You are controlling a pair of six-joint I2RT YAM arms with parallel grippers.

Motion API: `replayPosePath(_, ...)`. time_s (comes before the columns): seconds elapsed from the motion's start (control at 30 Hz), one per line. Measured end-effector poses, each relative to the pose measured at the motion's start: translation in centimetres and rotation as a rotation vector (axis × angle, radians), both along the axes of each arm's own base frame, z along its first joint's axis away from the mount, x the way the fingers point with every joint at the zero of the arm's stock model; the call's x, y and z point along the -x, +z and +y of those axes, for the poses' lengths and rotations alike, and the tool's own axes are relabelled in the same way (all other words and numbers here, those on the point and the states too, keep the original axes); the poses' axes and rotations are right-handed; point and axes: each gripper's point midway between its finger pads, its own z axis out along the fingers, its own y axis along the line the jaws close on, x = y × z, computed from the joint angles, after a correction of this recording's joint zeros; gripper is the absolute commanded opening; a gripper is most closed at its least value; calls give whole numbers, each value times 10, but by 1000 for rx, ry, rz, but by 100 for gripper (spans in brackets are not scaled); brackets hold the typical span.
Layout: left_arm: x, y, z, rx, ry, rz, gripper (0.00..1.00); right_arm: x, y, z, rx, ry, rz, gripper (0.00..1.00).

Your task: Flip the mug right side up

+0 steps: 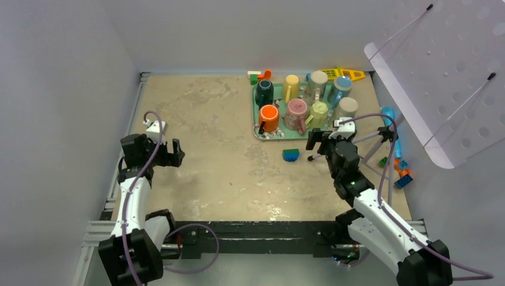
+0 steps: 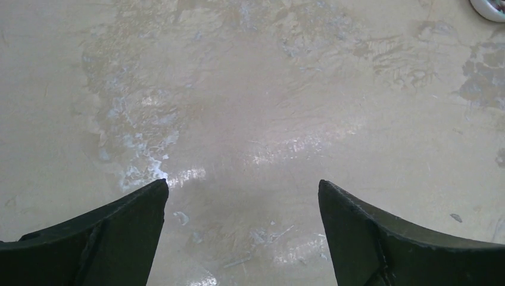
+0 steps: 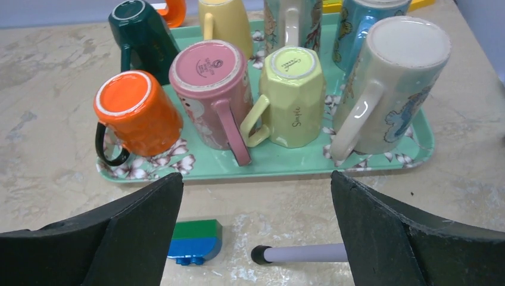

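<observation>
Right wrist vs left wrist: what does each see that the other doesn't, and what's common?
Only the right wrist view: the green tray of bottoms-up mugs, with the orange mug, pink mug and yellow-green mug nearest. A blue-and-green block and a black-tipped grey rod lie on the table in front.
Only the left wrist view: worn, shiny bare surface, with a sliver of a white object in the top right corner.
Both: the beige table, and an open, empty end effector at the bottom, namely the right end effector and the left end effector.
</observation>
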Motion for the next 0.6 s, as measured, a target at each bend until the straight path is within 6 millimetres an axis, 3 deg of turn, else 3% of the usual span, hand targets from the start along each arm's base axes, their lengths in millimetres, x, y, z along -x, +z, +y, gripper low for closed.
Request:
replayPosePath(0.1,5,0,-7,-5,-61,9,100,1,1,12,-5,72,-3,94)
replayPosePath(0.2,11,13,-13,-41,-162,23,100,2,4,30,4,180,-5,92)
replayPosePath(0.3,13,41,-14,-91,-239,33,100,1,12,55,39,325,11,93)
replayPosePath(0.47,13,94,-13,-141,-303,26,99,-9,46,98,74,532,-15,91)
replayPosePath(0.6,26,97,-24,-98,-345,62,99,-27,42,131,140,623,21,74)
